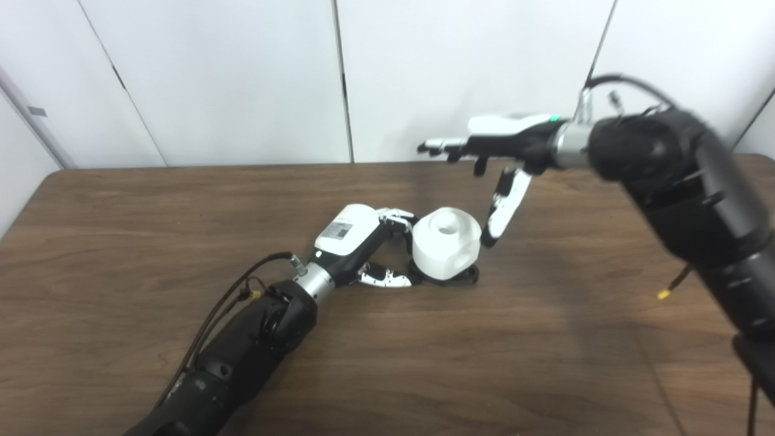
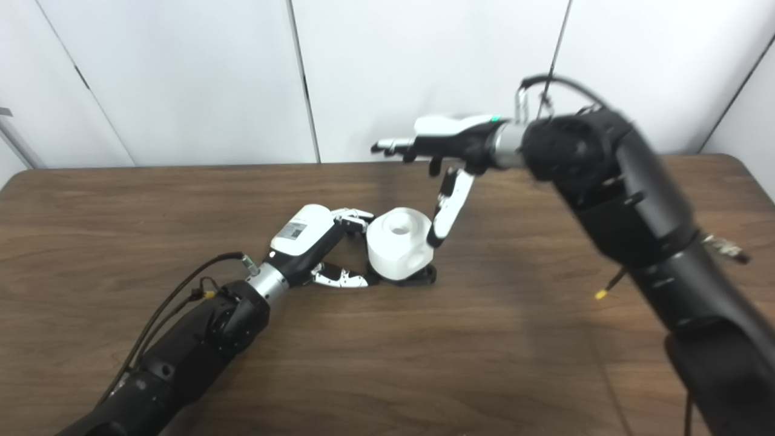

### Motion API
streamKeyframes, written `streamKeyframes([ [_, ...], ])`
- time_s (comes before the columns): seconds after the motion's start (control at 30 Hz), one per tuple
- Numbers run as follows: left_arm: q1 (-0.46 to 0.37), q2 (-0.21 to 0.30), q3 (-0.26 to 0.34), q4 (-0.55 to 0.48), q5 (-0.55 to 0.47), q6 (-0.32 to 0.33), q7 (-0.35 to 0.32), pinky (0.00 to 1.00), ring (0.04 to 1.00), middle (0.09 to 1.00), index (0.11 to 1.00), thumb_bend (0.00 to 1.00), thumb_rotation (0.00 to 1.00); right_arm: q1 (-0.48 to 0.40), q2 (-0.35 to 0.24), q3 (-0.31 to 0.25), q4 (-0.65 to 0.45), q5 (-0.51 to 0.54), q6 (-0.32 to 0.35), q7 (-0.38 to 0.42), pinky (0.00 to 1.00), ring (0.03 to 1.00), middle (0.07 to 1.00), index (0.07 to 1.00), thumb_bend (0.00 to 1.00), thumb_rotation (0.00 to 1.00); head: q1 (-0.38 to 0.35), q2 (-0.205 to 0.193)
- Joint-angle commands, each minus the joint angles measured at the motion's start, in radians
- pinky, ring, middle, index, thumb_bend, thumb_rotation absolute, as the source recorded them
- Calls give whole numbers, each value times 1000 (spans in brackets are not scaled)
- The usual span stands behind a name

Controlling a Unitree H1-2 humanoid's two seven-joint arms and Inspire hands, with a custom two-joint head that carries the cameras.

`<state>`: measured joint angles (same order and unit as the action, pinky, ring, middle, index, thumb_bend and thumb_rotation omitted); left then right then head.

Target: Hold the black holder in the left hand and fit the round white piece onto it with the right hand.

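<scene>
White piece (image 1: 447, 243) already sits on the black holder (image 1: 460, 278), gripped by the left robot hand (image 1: 369, 248); right robot hand (image 1: 496, 157) hovers spread, empty. Next: probably press down.

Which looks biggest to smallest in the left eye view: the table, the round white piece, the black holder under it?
1. Table, by far the largest.
2. Round white piece.
3. Black holder, though the white piece covers most of it, so only its visible edge can be judged.
</scene>
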<state>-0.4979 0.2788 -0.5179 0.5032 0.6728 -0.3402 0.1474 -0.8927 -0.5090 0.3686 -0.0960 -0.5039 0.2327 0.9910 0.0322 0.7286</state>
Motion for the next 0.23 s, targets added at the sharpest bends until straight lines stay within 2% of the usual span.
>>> streamKeyframes([
  [0.0, 58, 36, -20, 82, 29, 47, -78, 633, 775, 783, 478, 524, 73, -49, -32, -47, -34, 43, 27, -9, 764, 913, 948, 961, 1000, 256, -4, -3],
  [0.03, 57, 37, -21, 82, 32, 47, -77, 632, 775, 783, 478, 523, 73, -35, -36, -76, -50, 57, 39, -34, 761, 902, 929, 924, 974, 207, -4, -4],
  [0.07, 57, 38, -22, 83, 35, 46, -74, 630, 774, 783, 478, 523, 74, -14, -39, -109, -68, 69, 37, -71, 707, 862, 897, 882, 943, 167, -5, -5],
  [0.13, 55, 41, -22, 89, 37, 43, -71, 626, 770, 783, 478, 523, 74, 36, -38, -171, -88, 86, 1, -157, 600, 757, 826, 801, 872, 80, -7, -6],
  [0.2, 53, 44, -22, 94, 40, 41, -68, 625, 766, 783, 478, 523, 74, 91, -29, -225, -88, 96, -40, -249, 580, 714, 791, 761, 803, 47, -9, -8],
])
